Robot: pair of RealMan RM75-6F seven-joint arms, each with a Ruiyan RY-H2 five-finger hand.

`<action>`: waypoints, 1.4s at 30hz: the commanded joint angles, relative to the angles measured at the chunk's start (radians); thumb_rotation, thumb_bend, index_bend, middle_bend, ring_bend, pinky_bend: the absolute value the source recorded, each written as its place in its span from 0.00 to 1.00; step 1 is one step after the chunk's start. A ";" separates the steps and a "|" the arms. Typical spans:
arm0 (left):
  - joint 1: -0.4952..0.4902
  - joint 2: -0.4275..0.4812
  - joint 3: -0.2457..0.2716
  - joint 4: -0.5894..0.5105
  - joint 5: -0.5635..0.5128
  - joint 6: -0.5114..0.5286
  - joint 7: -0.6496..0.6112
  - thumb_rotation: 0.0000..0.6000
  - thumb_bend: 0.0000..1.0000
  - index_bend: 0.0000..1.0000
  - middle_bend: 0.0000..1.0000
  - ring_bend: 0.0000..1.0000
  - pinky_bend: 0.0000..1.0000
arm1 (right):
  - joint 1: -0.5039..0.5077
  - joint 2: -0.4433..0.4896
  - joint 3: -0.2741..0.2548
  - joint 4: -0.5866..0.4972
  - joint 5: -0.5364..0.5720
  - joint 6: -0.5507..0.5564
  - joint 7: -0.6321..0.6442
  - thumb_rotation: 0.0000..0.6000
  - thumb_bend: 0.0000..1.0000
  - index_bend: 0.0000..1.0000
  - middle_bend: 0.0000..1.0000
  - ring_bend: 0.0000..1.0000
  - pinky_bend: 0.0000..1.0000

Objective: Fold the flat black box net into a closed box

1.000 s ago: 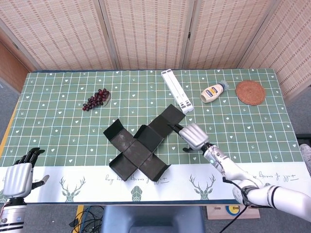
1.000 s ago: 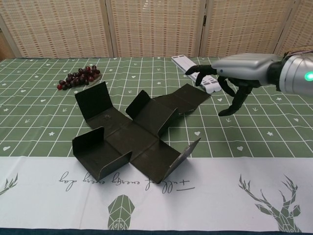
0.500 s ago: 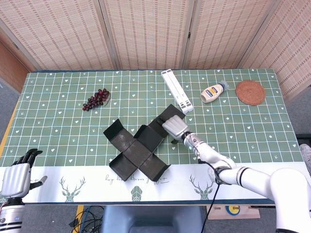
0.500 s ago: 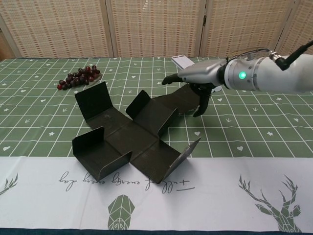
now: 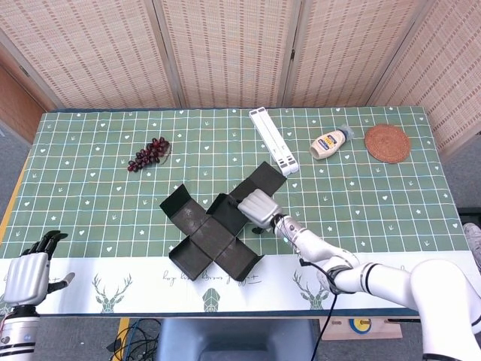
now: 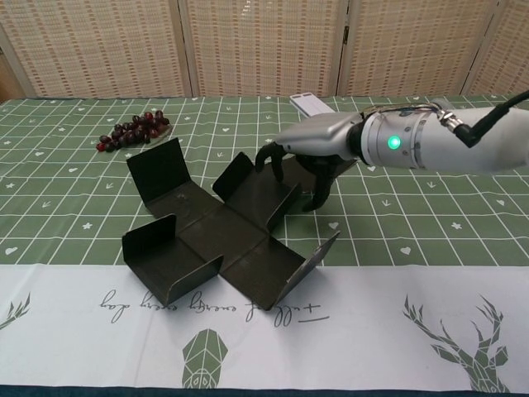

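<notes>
Over the box net (image 5: 218, 229), my right hand (image 5: 258, 206) hovers fingers apart, holding nothing; net's centre lies just leftward; left hand (image 5: 26, 272) well apart

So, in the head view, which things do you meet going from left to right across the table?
Left hand → grapes → black box net → right hand → squeeze bottle → round woven coaster.
</notes>
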 commanded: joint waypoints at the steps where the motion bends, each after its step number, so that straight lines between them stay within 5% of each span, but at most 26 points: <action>1: 0.000 0.000 0.000 0.002 0.002 -0.002 -0.003 1.00 0.08 0.23 0.21 0.29 0.41 | -0.005 -0.019 -0.007 0.006 -0.002 0.029 -0.015 1.00 0.31 0.34 0.48 0.77 0.86; 10: 0.005 0.001 0.002 0.015 0.007 -0.004 -0.021 1.00 0.08 0.23 0.21 0.29 0.39 | -0.011 -0.052 -0.009 -0.008 0.087 0.076 -0.119 1.00 0.43 0.43 0.60 0.84 0.91; 20: 0.008 -0.004 0.001 0.039 0.016 -0.008 -0.047 1.00 0.08 0.23 0.21 0.29 0.39 | -0.047 -0.086 0.011 -0.117 0.365 0.200 -0.288 1.00 0.45 0.43 0.60 0.86 0.92; 25: 0.010 -0.007 -0.002 0.046 0.021 -0.005 -0.057 1.00 0.08 0.23 0.21 0.29 0.39 | -0.058 -0.073 0.024 -0.189 0.393 0.238 -0.275 1.00 0.41 0.33 0.44 0.86 0.92; 30: 0.013 -0.006 -0.001 0.046 0.021 -0.005 -0.060 1.00 0.08 0.23 0.21 0.29 0.39 | -0.082 -0.014 0.032 -0.241 0.369 0.277 -0.245 1.00 0.23 0.02 0.23 0.82 0.92; 42: 0.008 -0.009 0.000 0.039 0.033 -0.013 -0.054 1.00 0.08 0.23 0.21 0.29 0.37 | -0.042 0.130 -0.037 -0.294 0.596 0.214 -0.391 1.00 0.13 0.00 0.05 0.75 0.92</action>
